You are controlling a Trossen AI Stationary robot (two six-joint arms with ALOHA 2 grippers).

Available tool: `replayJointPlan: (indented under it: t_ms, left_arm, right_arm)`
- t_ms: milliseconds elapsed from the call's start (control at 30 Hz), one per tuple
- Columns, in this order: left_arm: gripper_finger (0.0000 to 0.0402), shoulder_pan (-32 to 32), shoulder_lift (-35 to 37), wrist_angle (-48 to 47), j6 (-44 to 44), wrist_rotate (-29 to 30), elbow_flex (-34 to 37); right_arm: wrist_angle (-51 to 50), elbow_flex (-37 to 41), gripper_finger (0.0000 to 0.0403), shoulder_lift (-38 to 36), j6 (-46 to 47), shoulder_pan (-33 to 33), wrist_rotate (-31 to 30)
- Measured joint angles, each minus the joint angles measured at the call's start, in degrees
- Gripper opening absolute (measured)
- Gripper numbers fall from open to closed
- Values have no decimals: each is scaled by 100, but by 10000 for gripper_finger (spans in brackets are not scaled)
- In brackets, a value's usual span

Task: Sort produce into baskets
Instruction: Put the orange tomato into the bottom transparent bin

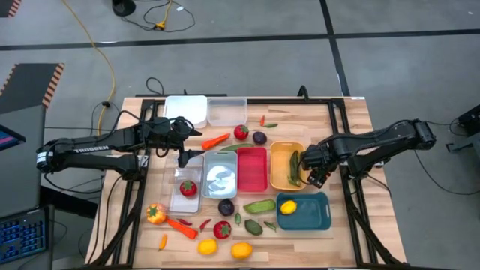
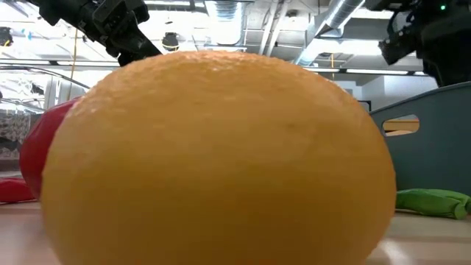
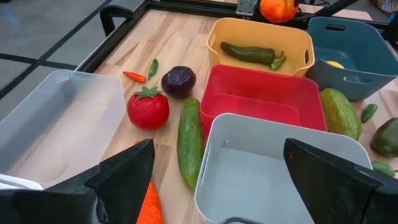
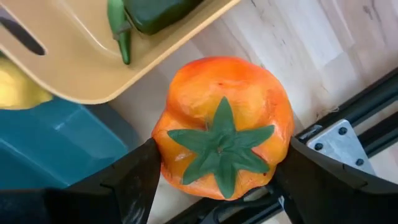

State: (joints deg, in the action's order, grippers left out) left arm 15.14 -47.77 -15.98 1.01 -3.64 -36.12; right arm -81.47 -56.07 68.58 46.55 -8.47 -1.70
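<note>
Two fingers (image 4: 134,180) around orange fruit (image 4: 222,124)

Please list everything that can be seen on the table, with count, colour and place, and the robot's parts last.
bins: 7; white, clear, clear, silver-grey, red, yellow, teal; table middle.
tomatoes: 3; red; one loose, one in a clear bin, one near edge.
lemons: 3; yellow; one in teal bin, two near edge.
plums: 2; purple; loose.
carrots: 2; orange; loose.
cucumbers: 2; green; loose.
green pepper: 1; green; in yellow bin.
yellow-orange pepper: 1; near edge.
chilies and pods: several; red, orange, green; scattered.
left hand: 1; dark; open, empty, near silver-grey bin.
right hand: 1; dark; grips an orange fruit beside yellow bin.
</note>
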Motion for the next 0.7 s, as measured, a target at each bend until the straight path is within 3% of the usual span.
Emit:
replayJointPlan:
  t_ms: [400, 700]
  left_arm:
    - [345, 0, -20, 27, 98, -1, 0]
    - [345, -2, -22, 175, 248, -2, 0]
  right_arm:
    - [-117, -857, 333, -2, -253, 377, -571]
    - [1299, -1008, 333, -4, -1213, 796, -605]
